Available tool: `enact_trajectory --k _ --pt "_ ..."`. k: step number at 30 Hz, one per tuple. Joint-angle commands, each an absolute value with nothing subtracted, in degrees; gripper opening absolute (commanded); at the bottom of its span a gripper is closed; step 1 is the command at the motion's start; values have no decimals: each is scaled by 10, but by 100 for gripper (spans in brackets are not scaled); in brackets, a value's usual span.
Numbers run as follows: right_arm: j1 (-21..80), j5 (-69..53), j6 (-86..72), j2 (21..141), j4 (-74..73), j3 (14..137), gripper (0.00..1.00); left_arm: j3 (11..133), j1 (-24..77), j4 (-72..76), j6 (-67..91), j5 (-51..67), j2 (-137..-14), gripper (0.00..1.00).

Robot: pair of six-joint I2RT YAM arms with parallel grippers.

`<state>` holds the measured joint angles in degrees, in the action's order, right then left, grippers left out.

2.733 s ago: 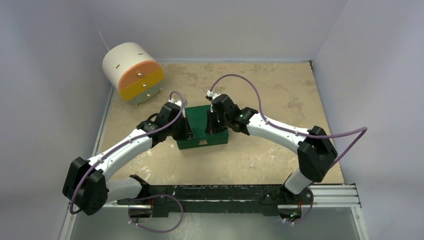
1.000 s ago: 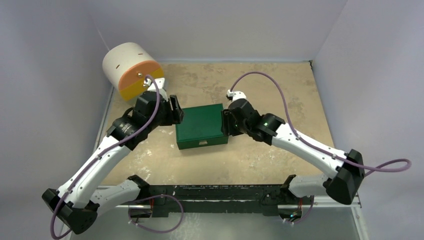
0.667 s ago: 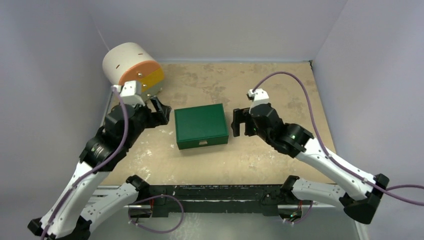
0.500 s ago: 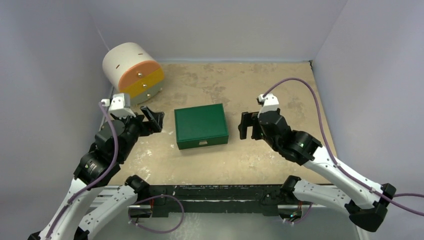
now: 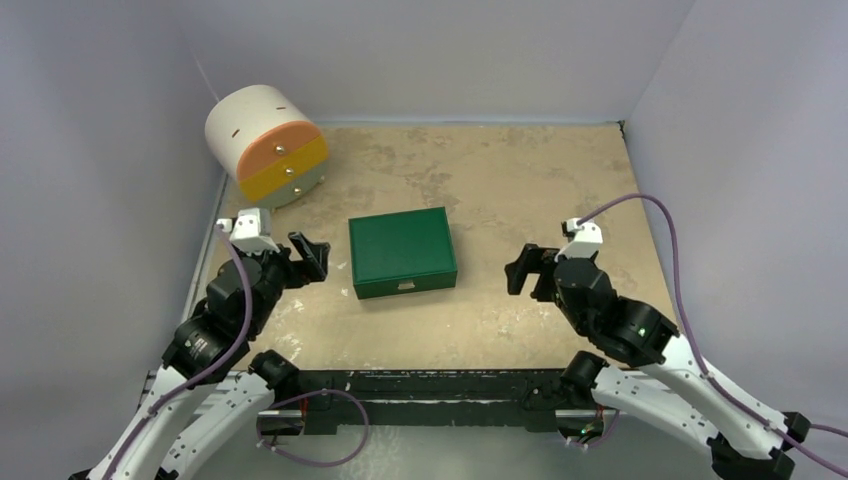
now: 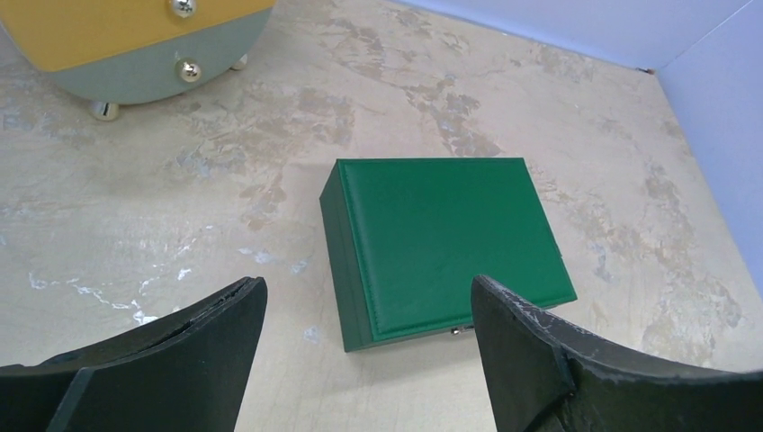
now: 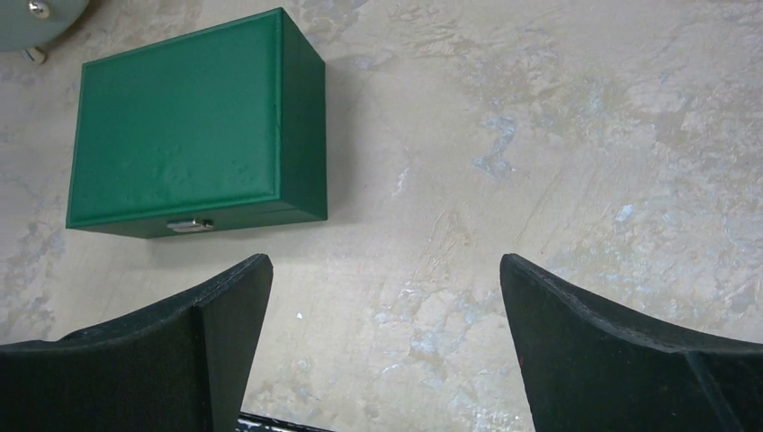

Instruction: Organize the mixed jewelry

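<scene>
Top external view: closed green box (image 5: pixel 402 250) mid-table, both grippers spread wide and empty.
Left gripper (image 5: pixel 310 255) sits near the box's left edge, right gripper (image 5: pixel 530 270) farther off on its right, with bare table (image 5: pixel 540 170) around. The jewelry is not visible in any view. Right wrist view shows the box's silver clasp (image 7: pixel 189 225) plainly; only the top view shows the whole round drawer cabinet (image 5: pixel 265 140).

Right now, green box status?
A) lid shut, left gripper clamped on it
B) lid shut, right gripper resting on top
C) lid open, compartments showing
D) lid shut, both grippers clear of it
D: the green box lies closed, with the left gripper and right gripper open on either side, touching nothing.
</scene>
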<state>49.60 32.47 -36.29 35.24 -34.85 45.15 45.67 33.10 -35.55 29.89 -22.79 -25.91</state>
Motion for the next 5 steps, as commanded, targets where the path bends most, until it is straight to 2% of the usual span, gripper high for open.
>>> enact_trajectory --k 1,5 --pt "497 330 -365 319 -352 434 99 452 331 -324 281 -227 -264 84" --pt "498 353 -367 295 -343 431 99 447 331 -320 282 -220 -266 84"
